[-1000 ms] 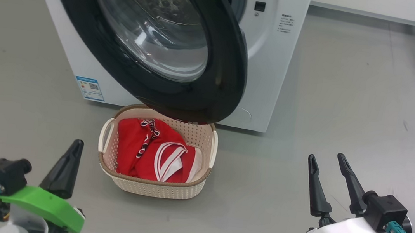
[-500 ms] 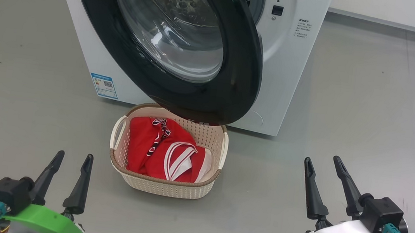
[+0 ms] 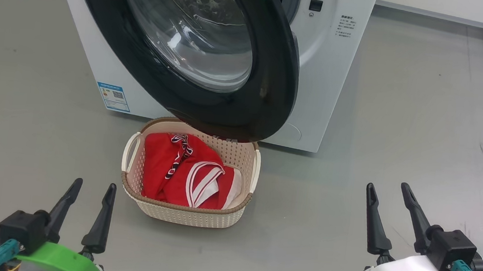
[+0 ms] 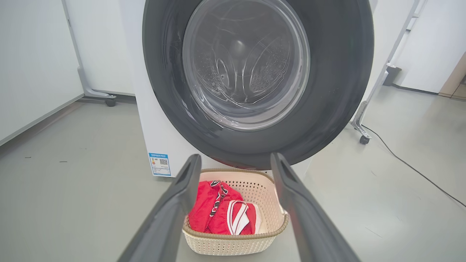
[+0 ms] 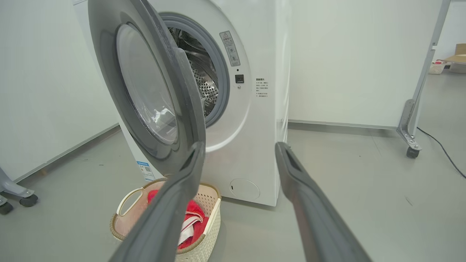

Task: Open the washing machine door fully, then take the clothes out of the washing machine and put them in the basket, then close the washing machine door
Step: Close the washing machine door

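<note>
1. While the washing machine door (image 3: 269, 88) hangs part open, its free edge points out over the back rim of the basket (image 3: 187, 209).
2. Red clothes (image 3: 164, 172) lie inside, toward its left side.
3. Left gripper (image 3: 95, 183) and right gripper (image 3: 387, 185) are spread wide, empty.

The washing machine (image 3: 319, 94) is white, with a blue label (image 3: 113, 96) low on its front. Its door (image 3: 270, 79) is glossy black around a clear glass window (image 3: 190, 25). Behind it are a grey seal (image 5: 224, 72) and a silvery drum (image 5: 204, 87) dotted with holes. The basket (image 3: 187, 215) is cream, patterned with small holes, under a brown woven-look rim. The clothes (image 3: 160, 167) are bright red with white-and-red striped trim and a black, white and red band. The floor (image 3: 403, 149) is plain grey. The left tool (image 3: 95, 184) has dark fingers on a green mount (image 3: 58, 262); the right tool (image 3: 387, 185) has dark fingers on a white mount (image 3: 403, 267).
</note>
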